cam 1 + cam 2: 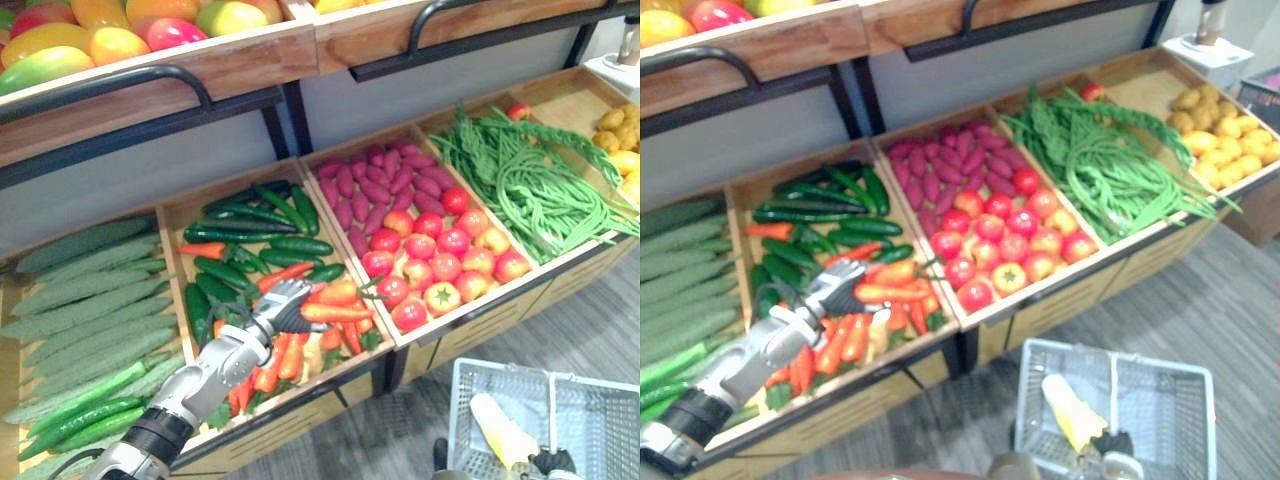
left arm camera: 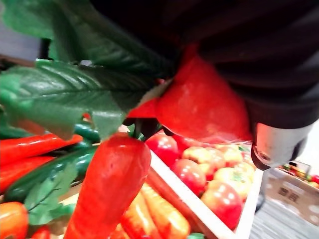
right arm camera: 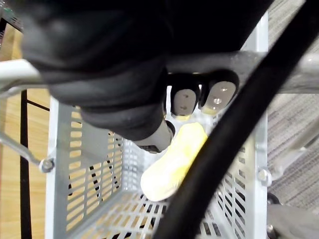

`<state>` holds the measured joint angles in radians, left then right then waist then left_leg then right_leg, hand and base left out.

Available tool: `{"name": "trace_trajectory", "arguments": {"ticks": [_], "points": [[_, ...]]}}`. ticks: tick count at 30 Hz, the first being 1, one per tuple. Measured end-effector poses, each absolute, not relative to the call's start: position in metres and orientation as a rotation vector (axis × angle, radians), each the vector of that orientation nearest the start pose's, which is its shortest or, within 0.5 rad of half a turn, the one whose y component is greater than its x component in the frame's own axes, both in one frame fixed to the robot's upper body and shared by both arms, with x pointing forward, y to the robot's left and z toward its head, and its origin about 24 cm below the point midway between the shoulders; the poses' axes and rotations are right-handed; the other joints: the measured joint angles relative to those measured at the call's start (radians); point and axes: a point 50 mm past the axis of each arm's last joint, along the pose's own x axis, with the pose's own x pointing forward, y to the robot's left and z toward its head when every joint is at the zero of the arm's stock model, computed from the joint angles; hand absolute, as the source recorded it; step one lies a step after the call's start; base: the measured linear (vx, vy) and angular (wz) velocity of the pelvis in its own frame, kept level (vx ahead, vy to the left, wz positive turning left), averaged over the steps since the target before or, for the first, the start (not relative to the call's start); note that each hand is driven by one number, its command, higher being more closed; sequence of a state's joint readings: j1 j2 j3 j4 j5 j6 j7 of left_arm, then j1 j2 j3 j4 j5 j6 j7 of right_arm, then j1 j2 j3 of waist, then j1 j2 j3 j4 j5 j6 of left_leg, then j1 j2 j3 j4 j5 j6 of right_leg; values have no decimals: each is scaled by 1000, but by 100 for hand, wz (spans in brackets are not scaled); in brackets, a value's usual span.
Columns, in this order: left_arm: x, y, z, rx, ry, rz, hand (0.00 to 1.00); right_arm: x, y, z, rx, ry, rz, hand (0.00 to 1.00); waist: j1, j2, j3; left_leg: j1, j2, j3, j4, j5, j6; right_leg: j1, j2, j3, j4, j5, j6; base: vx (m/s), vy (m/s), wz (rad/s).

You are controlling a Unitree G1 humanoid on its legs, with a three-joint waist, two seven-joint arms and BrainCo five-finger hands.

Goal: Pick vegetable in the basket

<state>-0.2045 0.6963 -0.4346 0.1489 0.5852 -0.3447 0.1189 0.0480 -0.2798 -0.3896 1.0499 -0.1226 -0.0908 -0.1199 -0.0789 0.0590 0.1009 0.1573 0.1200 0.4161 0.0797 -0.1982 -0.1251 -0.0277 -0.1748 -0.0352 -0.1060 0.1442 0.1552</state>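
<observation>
My left hand (image 1: 281, 304) reaches into the crate of carrots and red peppers (image 1: 300, 350), its fingers curled round an orange carrot (image 1: 340, 312) that sticks out to the right. In the left wrist view the carrot (image 2: 199, 104) lies against the palm, with a fingertip (image 2: 274, 147) past it and green leaves beside it. At the lower right hangs a grey plastic basket (image 1: 470, 372). My right hand (image 3: 109, 59) is curled round the basket's handle bar (image 3: 279, 64). A pale yellow vegetable (image 3: 174, 164) lies inside the basket.
Crates sit side by side on the sloped stand: bumpy green gourds (image 1: 90, 290), cucumbers (image 1: 250, 225), purple sweet potatoes (image 1: 375, 185) with tomatoes (image 1: 440, 260), long beans (image 1: 530, 180) and potatoes (image 1: 620, 130). A shelf of mangoes (image 1: 100, 40) hangs above. Grey plank floor lies below.
</observation>
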Motion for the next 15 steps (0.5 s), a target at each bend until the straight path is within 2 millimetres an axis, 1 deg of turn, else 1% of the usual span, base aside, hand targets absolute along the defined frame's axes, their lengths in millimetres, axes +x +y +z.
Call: {"name": "trace_trajectory", "arguments": {"ticks": [1, 4, 5, 6, 7, 9, 10, 12, 13, 14, 15], "points": [[260, 168, 62, 1197, -388, -525, 100, 110, -315, -118, -282, 926, -524, 100, 1, -1, -3, 9, -1, 24, -4, 0, 0, -8, 4, 29, 0, 6, -1, -77, -22, -46], [251, 152, 64, 1179, -445, -609, 100, 130, -330, -99, -381, 845, -471, 100, 3, -12, -9, 17, -5, 94, -6, -1, -1, -43, 14, 95, 0, 24, -2, -85, -33, -68], [247, 144, 64, 1164, -470, -650, 100, 138, -337, -90, -445, 815, -436, 100, 1, -17, -12, 25, -5, 121, -6, -2, -2, -52, 21, 121, 0, 29, -3, -103, -61, -73], [242, 136, 65, 1124, -490, -697, 100, 143, -343, -81, -511, 789, -408, 100, 2, -22, -11, 41, -3, 153, -7, -5, -6, -57, 32, 150, 0, 36, -6, -104, -68, -72], [239, 131, 66, 1111, -500, -718, 100, 146, -346, -77, -538, 779, -394, 100, 2, -24, -12, 47, -1, 167, -5, -9, -8, -58, 38, 162, 0, 37, -4, -99, -83, -78], [229, 116, 67, 1064, -543, -801, 100, 156, -353, -63, -604, 738, -349, 100, 3, -28, -12, 74, 17, 237, 13, -30, -19, -62, 64, 222, 2, 36, -12, -109, -93, -84], [228, 112, 68, 1046, -553, -817, 100, 159, -354, -59, -619, 724, -336, 100, 3, -32, -13, 74, 21, 253, 22, -39, -21, -70, 69, 237, 3, 35, -14, -118, -91, -83], [226, 102, 73, 1037, -602, -866, 100, 170, -354, -47, -673, 669, -297, 100, 1, -30, -16, 75, 28, 301, 46, -56, -26, -93, 78, 252, 14, 36, -15, -93, -66, -71], [226, 95, 75, 1036, -633, -899, 100, 179, -352, -38, -718, 634, -242, 100, 0, -32, -14, 80, 31, 331, 55, -64, -30, -110, 85, 258, 27, 38, -18, -75, -58, -80], [225, 88, 76, 1037, -655, -939, 100, 190, -348, -27, -795, 591, -165, 100, -3, -29, -16, 93, 37, 371, 66, -73, -36, -121, 97, 275, 39, 42, -20, -64, -53, -76], [224, 84, 76, 1035, -663, -954, 100, 194, -346, -22, -826, 574, -135, 100, -3, -27, -18, 99, 38, 381, 67, -75, -38, -124, 104, 288, 41, 43, -20, -33, -47, -66]]}}
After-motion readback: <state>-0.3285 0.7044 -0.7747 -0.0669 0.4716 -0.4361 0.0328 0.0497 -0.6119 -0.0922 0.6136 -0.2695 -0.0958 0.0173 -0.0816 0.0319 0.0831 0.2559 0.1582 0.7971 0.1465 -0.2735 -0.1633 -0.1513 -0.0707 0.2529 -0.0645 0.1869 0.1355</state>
